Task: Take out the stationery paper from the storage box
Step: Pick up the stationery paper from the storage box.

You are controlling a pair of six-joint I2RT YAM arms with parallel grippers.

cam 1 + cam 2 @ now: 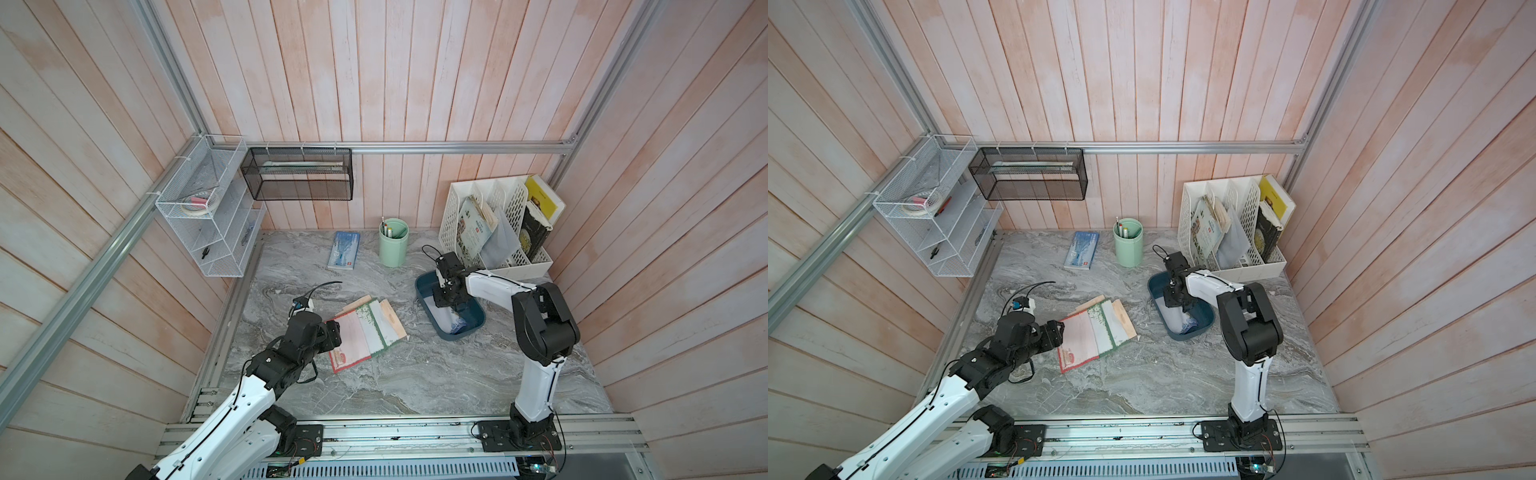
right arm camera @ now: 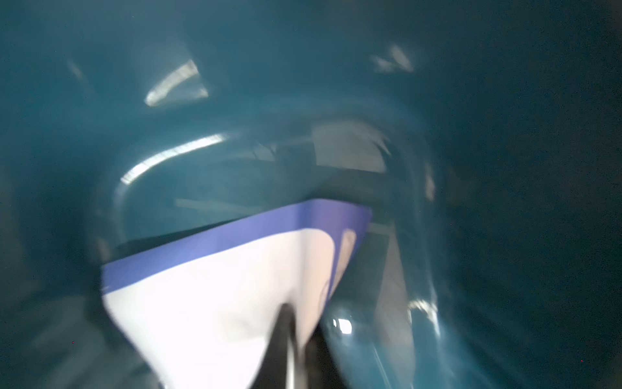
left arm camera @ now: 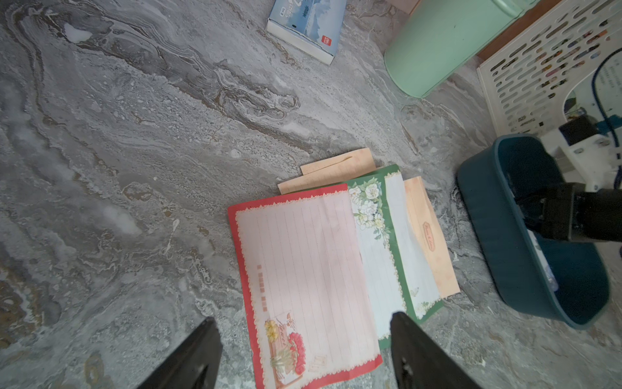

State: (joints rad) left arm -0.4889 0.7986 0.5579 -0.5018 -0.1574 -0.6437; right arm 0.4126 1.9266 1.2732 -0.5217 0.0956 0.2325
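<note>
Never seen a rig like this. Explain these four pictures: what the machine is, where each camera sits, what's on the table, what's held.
Two robot arms are mounted along one edge of a marble tabletop. Two pictures look down from overhead, nearly alike; the other two come from a camera on each wrist. On the table a red-bordered sheet, a green-bordered sheet and tan envelopes overlap, beside a teal storage box. Behind are a mint pen cup, a blue-and-white packet and a white file organiser. The left gripper is open above the sheets, holding nothing. The right gripper, inside the box, pinches a blue-bordered sheet; that view is blurred.
</note>
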